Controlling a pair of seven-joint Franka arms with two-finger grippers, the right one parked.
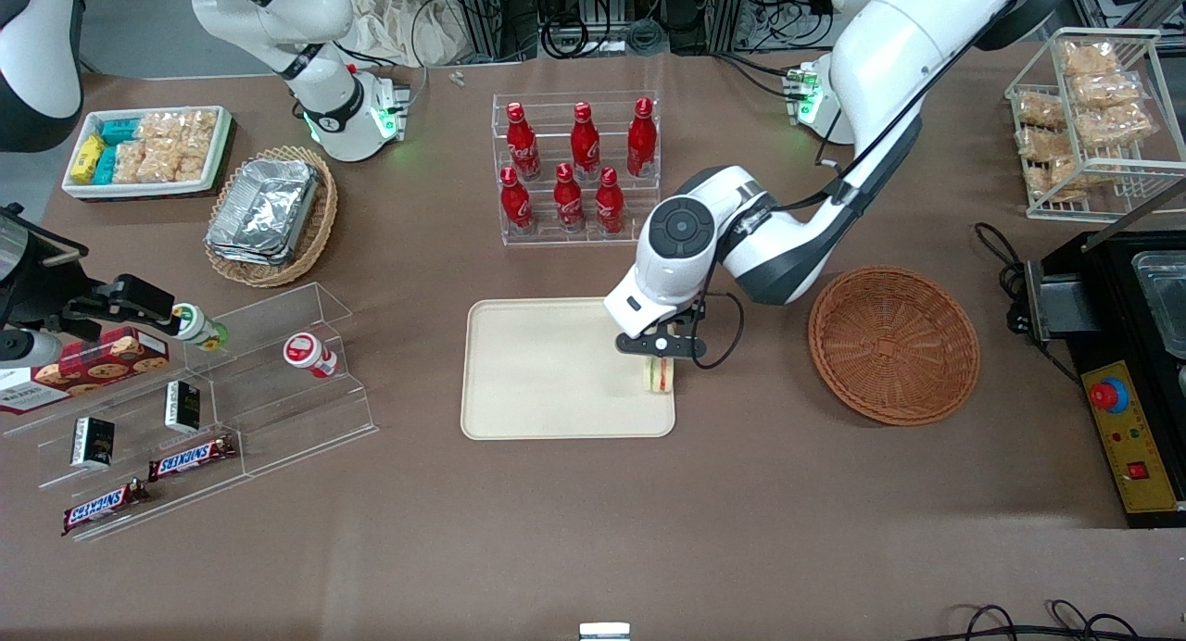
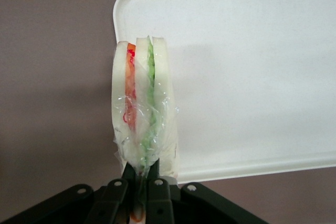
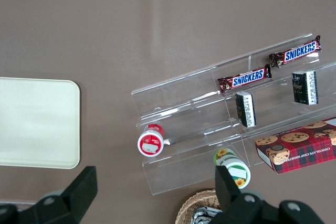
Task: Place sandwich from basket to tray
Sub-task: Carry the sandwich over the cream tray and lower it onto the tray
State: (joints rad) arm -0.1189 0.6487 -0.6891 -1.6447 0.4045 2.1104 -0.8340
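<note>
Gripper [image 1: 660, 356]: over the tray's [image 1: 547, 372] edge nearest the basket [image 1: 894, 345], close to the tray corner nearer the front camera. Jaws pressed on the sandwich [image 1: 659, 375], pinching its clear wrap at the narrow end.

Sandwich: held on edge at that tray corner. From the front only a small pale wedge shows under the black fingers; contact with the tray cannot be told. The wrist view gives the detail: three bread slices [image 2: 142, 108], red-orange and green filling between them, crinkled film around, part over the tray [image 2: 252, 77], part over bare table.

Basket: wicker, on the table toward the working arm's end, near the tray but apart from it.

Surroundings: clear rack of red bottles [image 1: 574, 164] farther from the front camera than the tray, the arm's wrist passing in front of its end. Acrylic steps [image 3: 231, 124] toward the parked arm's end; the right wrist view reads Snickers bars [image 3: 247, 78], a cookie box [image 3: 299, 150], small jars.
</note>
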